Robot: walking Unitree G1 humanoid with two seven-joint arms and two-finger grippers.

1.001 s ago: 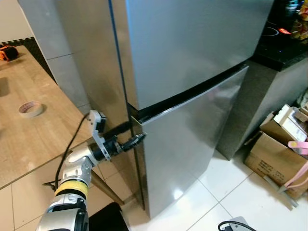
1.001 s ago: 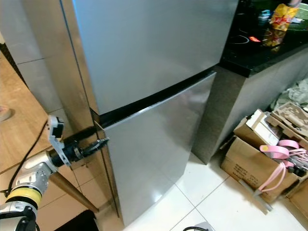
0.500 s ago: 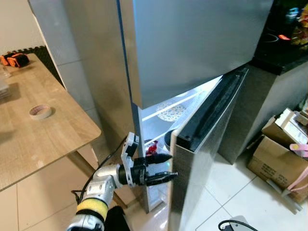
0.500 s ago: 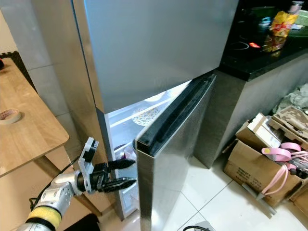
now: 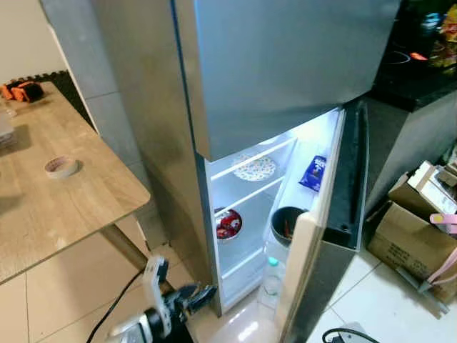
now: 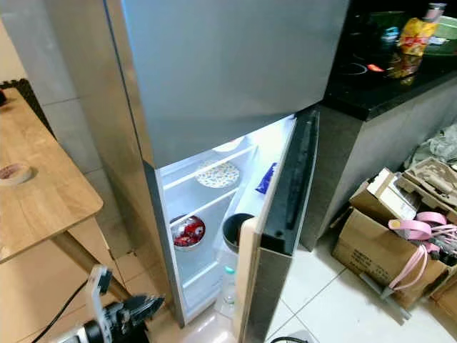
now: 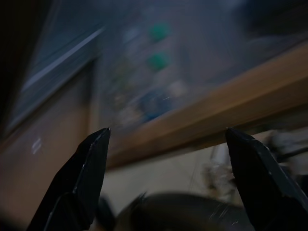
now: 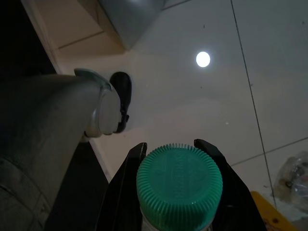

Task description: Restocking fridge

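Two-door steel fridge with its lower door swung wide open and the lit compartment exposed; the upper door is closed. Inside, a patterned plate lies on the upper shelf, a bowl of red items sits on the shelf below it near the hinge-free left wall, and a dark pot stands toward the door side of the same level. A blue packet rests in the upper door rack and a clear bottle with a green cap stands in the lower door rack. The left gripper hangs low before the bottom left corner of the fridge, near the floor, its two black fingers spread apart with nothing between them. The right gripper points at the tiled floor, its fingers closed against the neck of a green-capped bottle. A wooden table stands to the robot's left, carrying a tape roll near its edge facing the fridge. Cardboard boxes lie on the floor beside a dark countertop to the right
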